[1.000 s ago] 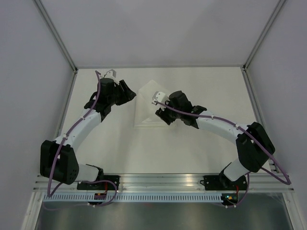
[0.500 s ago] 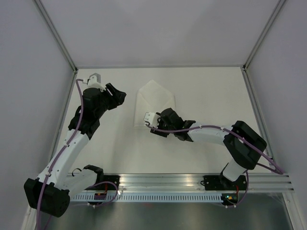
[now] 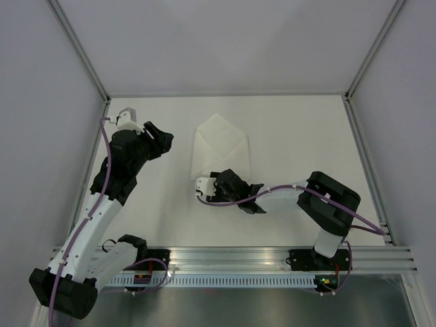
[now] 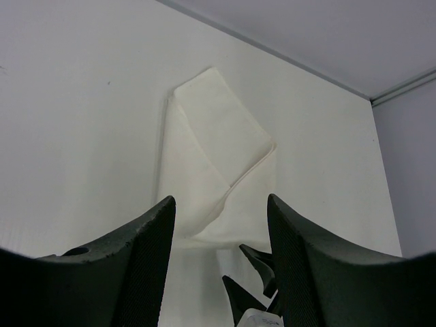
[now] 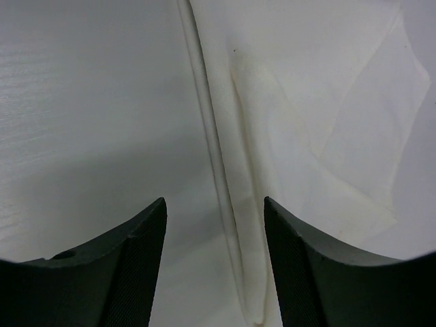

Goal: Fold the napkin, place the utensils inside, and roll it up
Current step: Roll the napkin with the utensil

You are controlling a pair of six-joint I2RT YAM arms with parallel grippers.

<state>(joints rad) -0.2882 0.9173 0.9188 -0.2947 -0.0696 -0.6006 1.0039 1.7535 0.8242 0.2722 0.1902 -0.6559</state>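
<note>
White cloth napkin (image 3: 219, 146) lay flat, partly folded, flaps overlapping. Left gripper (image 4: 220, 201) hung left of the napkin, jaws apart, empty. Right gripper (image 5: 213, 204) sat over its near-left edge, jaws apart, empty. Probably mid-fold; next move needed a pinch on that edge. No utensils visible.

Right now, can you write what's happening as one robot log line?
napkin: folded, flat on table | left gripper: open, empty, left of napkin | right gripper: open, empty, at napkin's near edge
</note>
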